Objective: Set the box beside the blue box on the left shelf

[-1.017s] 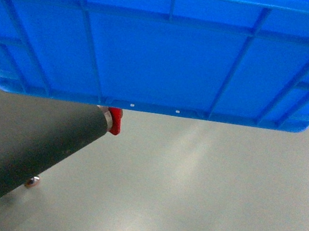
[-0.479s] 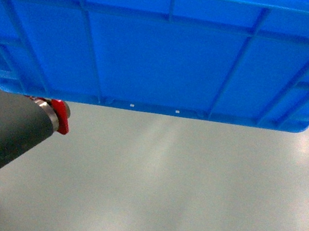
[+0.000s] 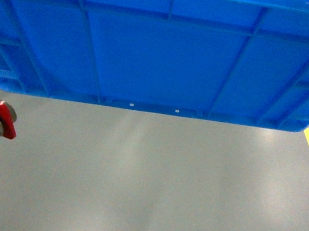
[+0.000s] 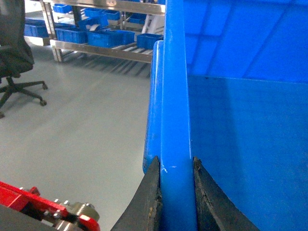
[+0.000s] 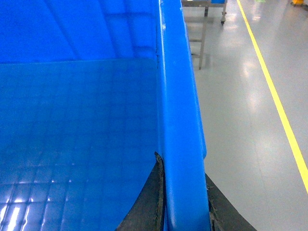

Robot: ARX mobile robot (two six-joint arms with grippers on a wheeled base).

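In the head view the box (image 3: 165, 44) fills the whole upper half, carried high with its ribbed side wall facing the camera and bare grey floor (image 3: 149, 190) beneath it. That wall blocks the forward look, so a rack, a chair or the red-capped roller end (image 3: 0, 117) at the lower left edge could be struck unseen while the base drives.

In the left wrist view the left gripper (image 4: 176, 192) has its dark jaws pinching the thick left rim of the box, one finger outside, one inside. A shelf (image 4: 103, 48) with white roller lanes and small blue boxes (image 4: 103, 36) stands well apart in the background; probably this is the left shelf, though it is too distant to be sure. An office chair (image 4: 17, 57) sits on the floor near that route. The hold is only a narrow nip on smooth plastic, so a jolt could let the rim slide down.

In the right wrist view the right gripper (image 5: 183, 202) likewise has its jaws clamped on the right rim, beside a yellow floor line (image 5: 274, 91). If one arm lags the other, the box may tilt or twist free.
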